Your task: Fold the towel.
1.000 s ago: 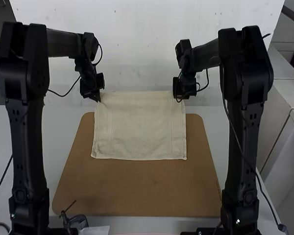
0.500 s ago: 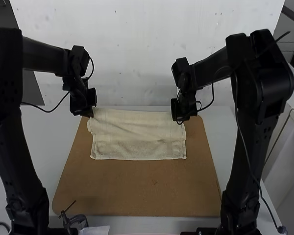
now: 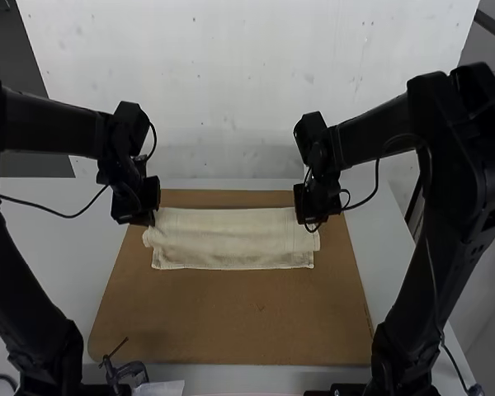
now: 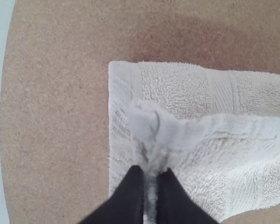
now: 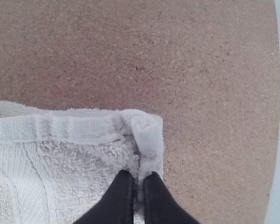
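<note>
On the brown board (image 3: pixel 231 322), which reaches well past the towel (image 3: pixel 231 239) on the near side and has bench (image 3: pixel 66 247) to its left and right, the towel lies partly doubled over itself toward the board's far edge. Above the board's far left part my left tool (image 3: pixel 153 221) pinches one towel corner, and above its far right part my right tool (image 3: pixel 311 225) grips another.

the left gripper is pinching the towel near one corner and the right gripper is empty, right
The right gripper isn't empty: the right wrist view shows it pinching the towel near another corner. The left gripper is as you say.
</note>
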`<state>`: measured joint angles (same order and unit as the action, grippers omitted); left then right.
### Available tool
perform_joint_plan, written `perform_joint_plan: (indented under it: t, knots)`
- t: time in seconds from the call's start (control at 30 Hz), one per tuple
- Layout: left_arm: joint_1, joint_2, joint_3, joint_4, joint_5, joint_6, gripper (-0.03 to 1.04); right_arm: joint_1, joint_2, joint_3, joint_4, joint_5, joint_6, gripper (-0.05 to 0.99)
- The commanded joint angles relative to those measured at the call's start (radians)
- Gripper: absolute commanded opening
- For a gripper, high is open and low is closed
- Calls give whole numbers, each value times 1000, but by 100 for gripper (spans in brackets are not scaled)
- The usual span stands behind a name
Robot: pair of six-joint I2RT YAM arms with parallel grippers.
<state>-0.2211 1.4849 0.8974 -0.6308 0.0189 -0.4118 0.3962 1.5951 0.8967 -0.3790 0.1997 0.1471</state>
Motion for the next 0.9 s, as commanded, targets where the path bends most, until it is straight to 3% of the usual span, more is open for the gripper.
perform_joint_plan:
  t: [0.0, 0.37, 0.57, 0.73, 0.87]
  knots:
    - [-18, -74, -75, 25, -33, 13, 2, 12, -50, -31, -4, 35, 19, 1]
    - [-37, -141, -161, 31, -34, 13, 2, 30, -100, -107, -1, 41, 42, 1]
    - [-40, -133, -190, 108, -37, 11, 2, 35, -95, -125, 38, 69, 43, 1]
    - [-12, -80, -178, 218, -62, 22, 2, 15, -40, -113, 94, 72, 40, 1]
    - [20, -9, -115, 226, -60, 31, 2, -13, 8, -76, 103, 72, 34, 1]
